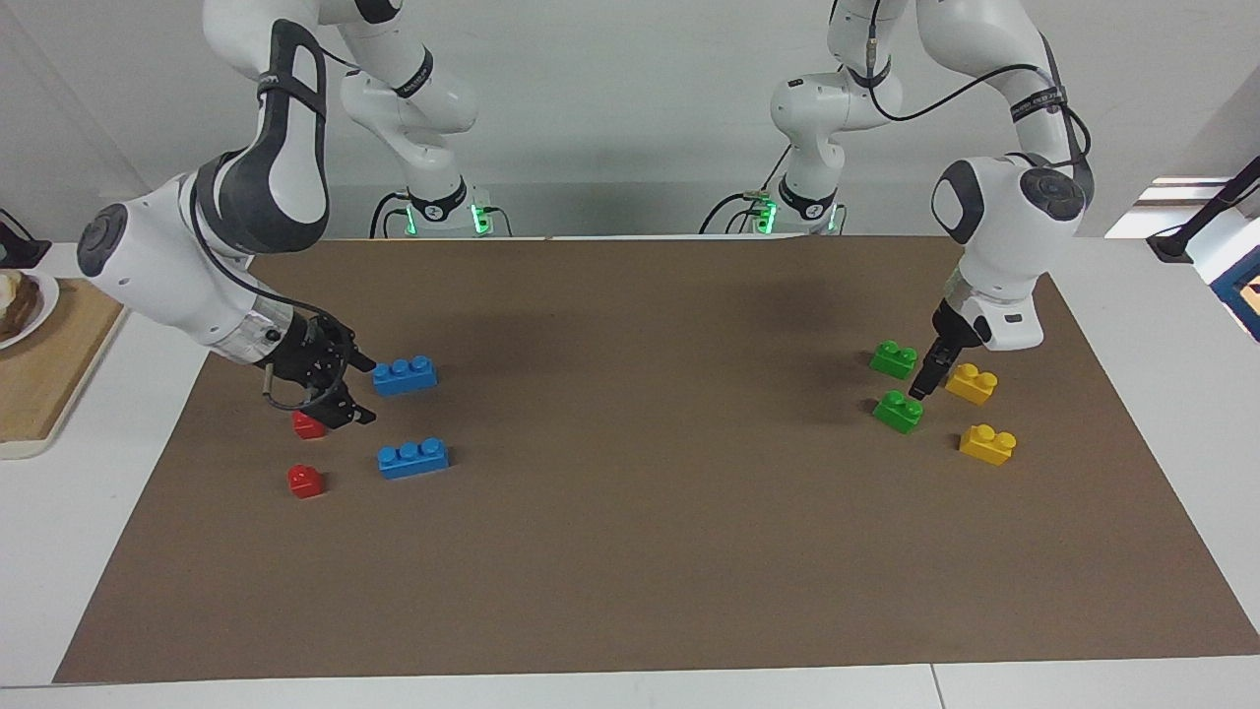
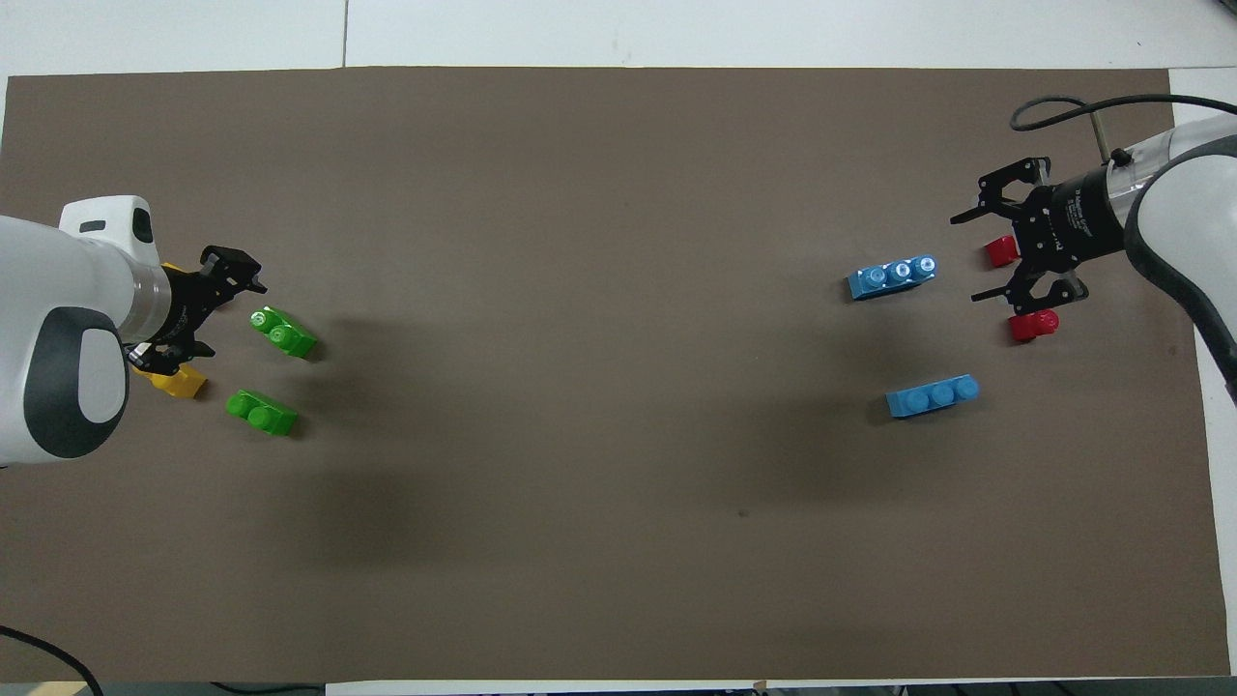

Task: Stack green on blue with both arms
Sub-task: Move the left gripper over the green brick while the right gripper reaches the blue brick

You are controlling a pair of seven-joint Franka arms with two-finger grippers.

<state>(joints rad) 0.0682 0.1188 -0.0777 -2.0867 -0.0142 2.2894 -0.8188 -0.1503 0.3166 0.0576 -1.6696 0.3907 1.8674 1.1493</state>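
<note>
Both pincers are reaching — right pincer (image 1: 360, 390) gapes beside a blue (image 1: 405, 375), left pincer (image 1: 930, 377), fingers unreadable, between greens (image 1: 898, 411) and yellows (image 1: 972, 383) — next, each must close on its brick.

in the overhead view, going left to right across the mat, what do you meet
left pincer → two green bricks → blue brick farther from the robots → nearer blue brick → right pincer by the red bricks
</note>
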